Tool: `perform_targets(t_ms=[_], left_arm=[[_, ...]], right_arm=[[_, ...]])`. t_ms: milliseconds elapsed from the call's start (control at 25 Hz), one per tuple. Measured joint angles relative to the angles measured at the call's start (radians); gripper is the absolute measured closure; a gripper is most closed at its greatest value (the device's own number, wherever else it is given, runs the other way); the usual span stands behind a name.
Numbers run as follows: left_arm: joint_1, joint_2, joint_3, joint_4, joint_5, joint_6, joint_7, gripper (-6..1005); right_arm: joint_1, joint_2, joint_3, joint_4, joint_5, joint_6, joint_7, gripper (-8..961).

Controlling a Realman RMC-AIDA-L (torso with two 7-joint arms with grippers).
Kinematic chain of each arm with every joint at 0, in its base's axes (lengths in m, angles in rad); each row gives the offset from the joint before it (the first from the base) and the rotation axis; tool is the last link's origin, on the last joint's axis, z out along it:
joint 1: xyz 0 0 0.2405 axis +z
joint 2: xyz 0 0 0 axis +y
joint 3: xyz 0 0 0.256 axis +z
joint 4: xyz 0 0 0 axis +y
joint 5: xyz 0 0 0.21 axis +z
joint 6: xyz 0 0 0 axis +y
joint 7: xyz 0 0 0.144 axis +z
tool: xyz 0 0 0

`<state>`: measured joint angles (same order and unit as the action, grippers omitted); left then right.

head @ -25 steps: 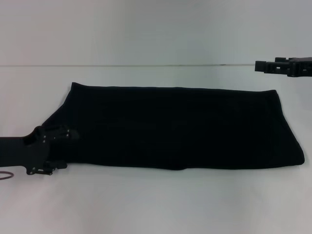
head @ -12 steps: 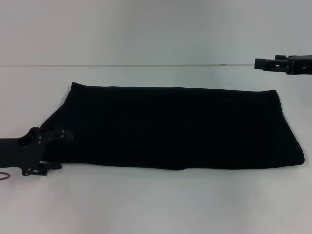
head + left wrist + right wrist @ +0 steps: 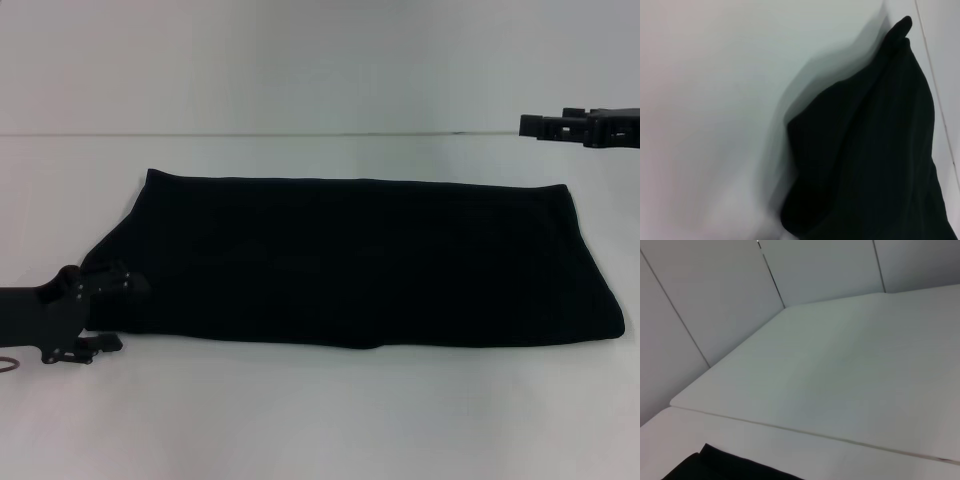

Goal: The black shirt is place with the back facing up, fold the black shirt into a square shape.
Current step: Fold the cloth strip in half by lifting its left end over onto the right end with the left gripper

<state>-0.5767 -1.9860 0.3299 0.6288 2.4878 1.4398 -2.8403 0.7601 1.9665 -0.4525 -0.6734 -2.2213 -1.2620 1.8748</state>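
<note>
The black shirt (image 3: 360,260) lies flat on the white table (image 3: 330,420), folded into a long band running left to right. My left gripper (image 3: 118,313) is at the shirt's front left corner, open and empty, one finger over the fabric edge and one over bare table. The left wrist view shows a rumpled end of the shirt (image 3: 870,150) close by. My right gripper (image 3: 530,125) hangs in the air past the shirt's far right corner, clear of it. The right wrist view shows only a corner of the shirt (image 3: 705,467).
A thin brownish ring (image 3: 8,362) shows at the left edge under my left arm. The table's far edge (image 3: 300,135) meets a pale wall. Bare table (image 3: 850,365) lies beyond and in front of the shirt.
My left gripper has shifted slightly left, still at the shirt's corner; the shirt has stayed put. My right gripper has edged slightly left.
</note>
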Motion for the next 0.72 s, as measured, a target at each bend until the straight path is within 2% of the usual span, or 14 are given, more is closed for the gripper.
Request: perform_targets(t_ms=[720], left_arm=[[0.002, 0.001, -0.005, -0.01, 0.025, -0.05, 0.019, 75]], right_arm=[[-0.001, 0.002, 0.0, 0.0, 0.0, 0.0, 0.002, 22]])
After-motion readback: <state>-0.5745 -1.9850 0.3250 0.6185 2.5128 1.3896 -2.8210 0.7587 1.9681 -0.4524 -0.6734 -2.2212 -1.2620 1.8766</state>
